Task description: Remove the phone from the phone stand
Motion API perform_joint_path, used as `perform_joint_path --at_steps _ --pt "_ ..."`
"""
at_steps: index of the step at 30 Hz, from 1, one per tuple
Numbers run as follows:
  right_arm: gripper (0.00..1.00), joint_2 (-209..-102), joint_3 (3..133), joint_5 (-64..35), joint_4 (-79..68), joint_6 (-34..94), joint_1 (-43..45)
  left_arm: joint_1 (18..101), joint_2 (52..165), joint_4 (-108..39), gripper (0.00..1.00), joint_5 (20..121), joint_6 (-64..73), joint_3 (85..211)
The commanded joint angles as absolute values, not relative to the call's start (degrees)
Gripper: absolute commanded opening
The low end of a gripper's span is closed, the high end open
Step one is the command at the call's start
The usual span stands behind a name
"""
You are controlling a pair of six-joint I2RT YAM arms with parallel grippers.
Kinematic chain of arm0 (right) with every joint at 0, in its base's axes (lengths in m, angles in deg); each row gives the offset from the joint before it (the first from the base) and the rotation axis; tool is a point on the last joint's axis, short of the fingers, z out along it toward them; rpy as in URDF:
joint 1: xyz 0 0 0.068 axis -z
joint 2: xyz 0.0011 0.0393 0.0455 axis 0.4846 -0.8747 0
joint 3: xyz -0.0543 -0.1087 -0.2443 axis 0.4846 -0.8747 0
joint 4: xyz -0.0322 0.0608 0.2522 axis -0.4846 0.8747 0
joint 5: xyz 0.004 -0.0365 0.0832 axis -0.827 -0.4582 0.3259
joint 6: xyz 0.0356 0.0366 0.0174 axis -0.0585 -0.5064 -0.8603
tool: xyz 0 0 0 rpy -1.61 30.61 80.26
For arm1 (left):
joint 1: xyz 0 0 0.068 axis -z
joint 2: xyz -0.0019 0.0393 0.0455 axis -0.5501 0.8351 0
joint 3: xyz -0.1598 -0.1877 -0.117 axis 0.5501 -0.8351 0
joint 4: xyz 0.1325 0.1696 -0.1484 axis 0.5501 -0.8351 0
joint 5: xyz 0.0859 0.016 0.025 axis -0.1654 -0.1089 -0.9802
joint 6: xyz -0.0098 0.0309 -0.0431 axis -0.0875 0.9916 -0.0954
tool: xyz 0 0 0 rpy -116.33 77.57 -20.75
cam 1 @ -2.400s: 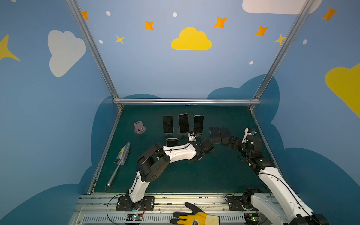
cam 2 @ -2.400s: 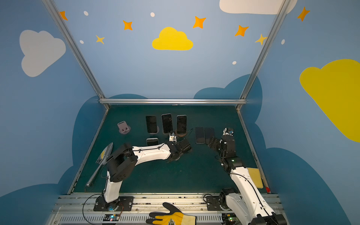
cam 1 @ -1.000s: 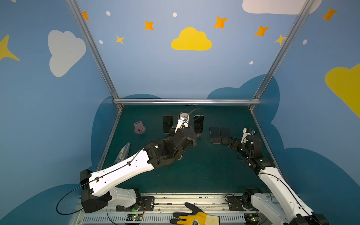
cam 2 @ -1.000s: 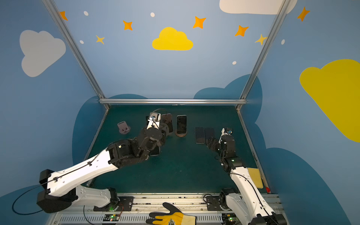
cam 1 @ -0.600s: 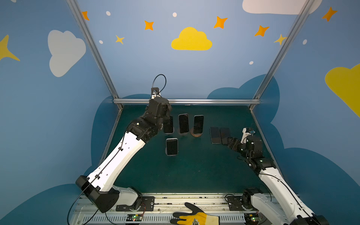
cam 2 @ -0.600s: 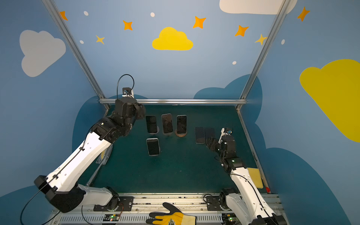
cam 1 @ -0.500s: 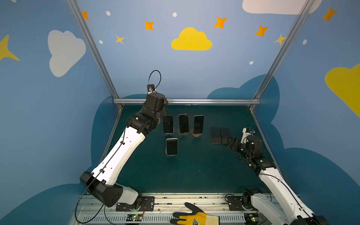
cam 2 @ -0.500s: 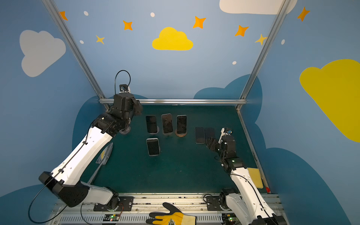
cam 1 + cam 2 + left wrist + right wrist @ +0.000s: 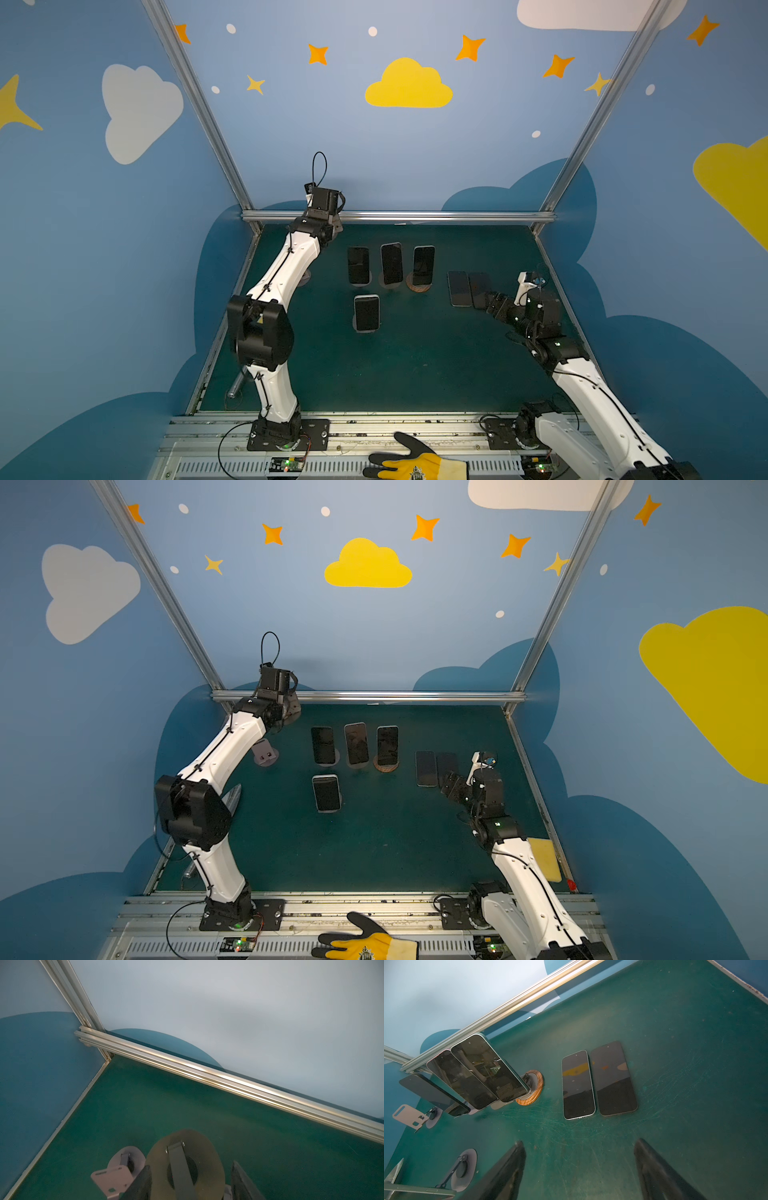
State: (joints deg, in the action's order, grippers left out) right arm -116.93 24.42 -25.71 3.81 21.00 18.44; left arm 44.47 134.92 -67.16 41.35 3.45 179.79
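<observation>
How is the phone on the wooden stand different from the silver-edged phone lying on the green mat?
The phone on the wooden stand leans up, tilted; the silver-edged phone lies flat. The wooden stand keeps its phone off the green mat; the silver-edged phone rests right on the mat, beside a darker phone. Both have dark, blank screens.

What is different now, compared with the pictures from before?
The left gripper swung from the middle, beside the phones, to the back left corner; it holds an empty stand. The right gripper, open, hardly moved, and all six phones stayed.
</observation>
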Motion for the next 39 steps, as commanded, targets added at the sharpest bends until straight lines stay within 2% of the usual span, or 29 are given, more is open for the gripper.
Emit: perform_joint_path --at_steps 1,8,13,23,30,39 --pt "0.82 -117.2 24.6 -26.8 2.6 21.9 18.5 43.0 138.4 -65.7 0.56 41.9 1.4 181.8" --pt "0.82 -117.8 24.4 -28.2 3.0 23.2 18.5 41.1 146.9 -62.0 0.56 42.5 0.3 182.0" --pt "0.82 -118.7 24.5 -28.3 2.5 23.4 18.6 39.7 151.9 -65.2 0.56 42.0 -0.6 185.7" --pt "0.82 -118.5 26.7 -28.4 5.7 20.6 18.6 39.1 156.5 -68.8 0.56 42.5 -0.7 188.1" --pt "0.82 -115.3 23.2 -28.3 1.1 22.6 18.6 39.0 158.5 -69.8 0.58 43.2 -0.5 188.5" --pt "0.82 -112.4 22.8 -28.5 1.8 22.4 18.6 38.9 159.9 -72.0 0.65 43.8 -0.7 189.5"
